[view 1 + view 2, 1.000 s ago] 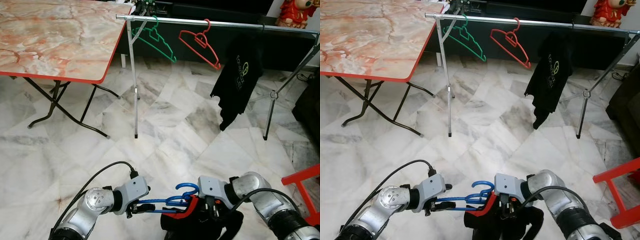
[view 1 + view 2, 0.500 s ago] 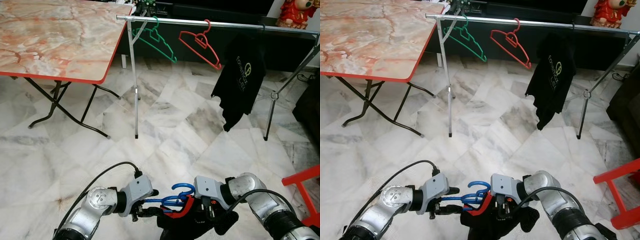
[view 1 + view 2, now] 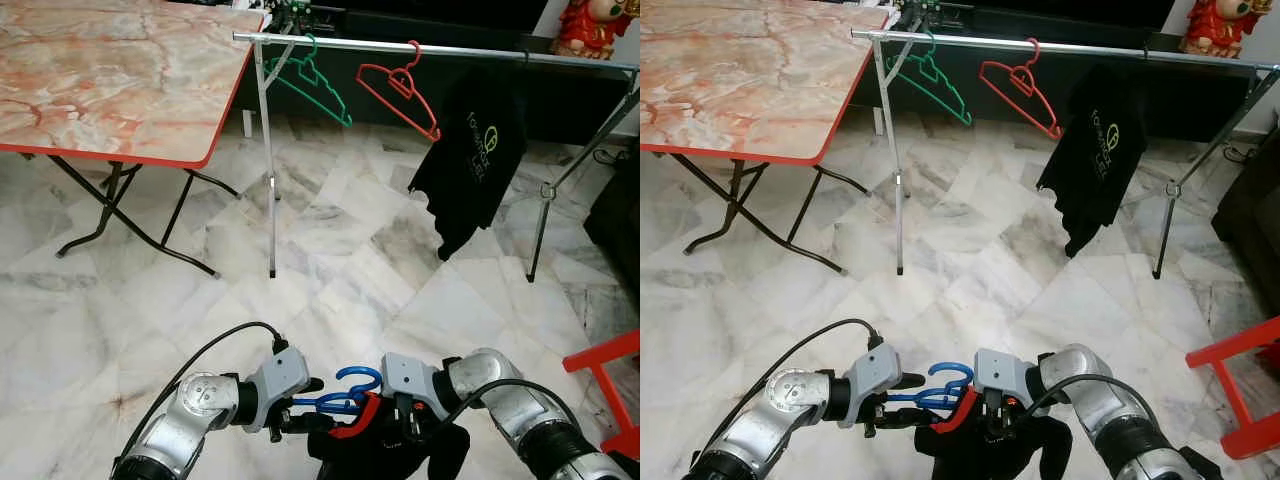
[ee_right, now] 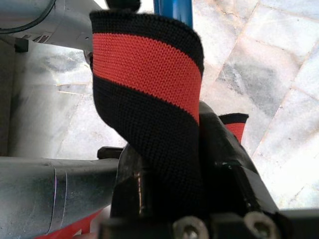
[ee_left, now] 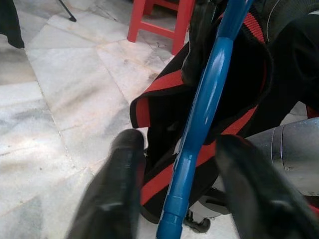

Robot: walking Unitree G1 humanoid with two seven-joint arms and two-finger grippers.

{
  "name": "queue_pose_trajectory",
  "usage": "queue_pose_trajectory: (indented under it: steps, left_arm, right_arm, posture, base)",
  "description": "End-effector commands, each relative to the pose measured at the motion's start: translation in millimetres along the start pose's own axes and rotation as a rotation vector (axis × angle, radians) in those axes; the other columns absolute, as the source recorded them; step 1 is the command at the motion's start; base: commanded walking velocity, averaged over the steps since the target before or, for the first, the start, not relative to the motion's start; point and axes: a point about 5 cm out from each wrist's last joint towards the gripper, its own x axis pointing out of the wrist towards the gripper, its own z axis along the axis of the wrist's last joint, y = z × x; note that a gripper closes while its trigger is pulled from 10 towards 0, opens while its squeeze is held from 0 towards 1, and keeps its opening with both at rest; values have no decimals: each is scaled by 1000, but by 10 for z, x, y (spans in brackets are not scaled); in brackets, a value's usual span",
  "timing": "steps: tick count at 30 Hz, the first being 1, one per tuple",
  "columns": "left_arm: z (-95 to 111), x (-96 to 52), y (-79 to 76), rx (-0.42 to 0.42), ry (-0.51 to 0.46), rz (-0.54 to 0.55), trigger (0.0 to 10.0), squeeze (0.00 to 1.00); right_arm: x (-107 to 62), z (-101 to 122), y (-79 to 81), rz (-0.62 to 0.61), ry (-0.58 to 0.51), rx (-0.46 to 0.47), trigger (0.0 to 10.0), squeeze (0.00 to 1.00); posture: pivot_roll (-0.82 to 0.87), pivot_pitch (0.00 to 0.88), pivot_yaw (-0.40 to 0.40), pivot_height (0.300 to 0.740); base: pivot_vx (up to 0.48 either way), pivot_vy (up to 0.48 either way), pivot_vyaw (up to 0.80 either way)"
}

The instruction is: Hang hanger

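My left hand (image 3: 300, 418) sits low at six o'clock in the head view, its two black fingers (image 5: 117, 184) spread apart with the shaft of the blue plastic hanger (image 5: 207, 114) running between them; I see gaps on both sides, so it is not clamped. My right hand (image 3: 405, 432) is just beside it, toward five o'clock, fingers pinched on the black knitted garment with red trim (image 4: 149, 89), whose banded cuff folds up over them. That garment drapes on the blue hanger, whose hook (image 3: 357, 378) curls up between my two wrists above the white marble floor (image 3: 330, 250). Up at twelve o'clock runs the silver metal clothes rail (image 3: 420, 45), carrying a green plastic hanger (image 3: 312, 78), a red plastic hanger (image 3: 402, 88) and a black T-shirt with a green print (image 3: 478, 160) toward one o'clock. The folding worktop with a marbled orange top and red edge (image 3: 120, 80) stands at ten o'clock, and a red stool (image 3: 608, 385) shows at four o'clock.
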Motion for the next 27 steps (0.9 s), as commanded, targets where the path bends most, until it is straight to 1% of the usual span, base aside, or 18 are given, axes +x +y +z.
queue_pose_trajectory:
  steps: [1,18,23,26,27]
  left_arm:
    - [7,37,-48,-9,-8,-23,0,0]
    - [25,47,-42,-2,-9,-14,0,0]
    - [38,53,-28,-1,-12,-10,0,0]
    - [46,53,-20,0,-14,-10,0,0]
    - [46,52,-19,0,-13,-12,0,0]
  right_arm:
    - [-33,54,-45,-21,-32,-9,10000,0]
    - [-49,152,-108,-53,-73,-16,10000,0]
    - [-48,201,-126,-68,-117,-17,10000,0]
    - [-52,231,-124,-54,-145,-9,10000,0]
    - [-60,244,-120,-45,-160,-8,10000,59]
  posture:
    - [15,171,-122,740]
    - [5,193,-130,740]
    - [8,195,-130,740]
    - [6,195,-129,740]
    - [6,197,-129,740]
  base:
    - [0,0,0]
    - [0,0,0]
    - [0,0,0]
    - [0,0,0]
    - [0,0,0]
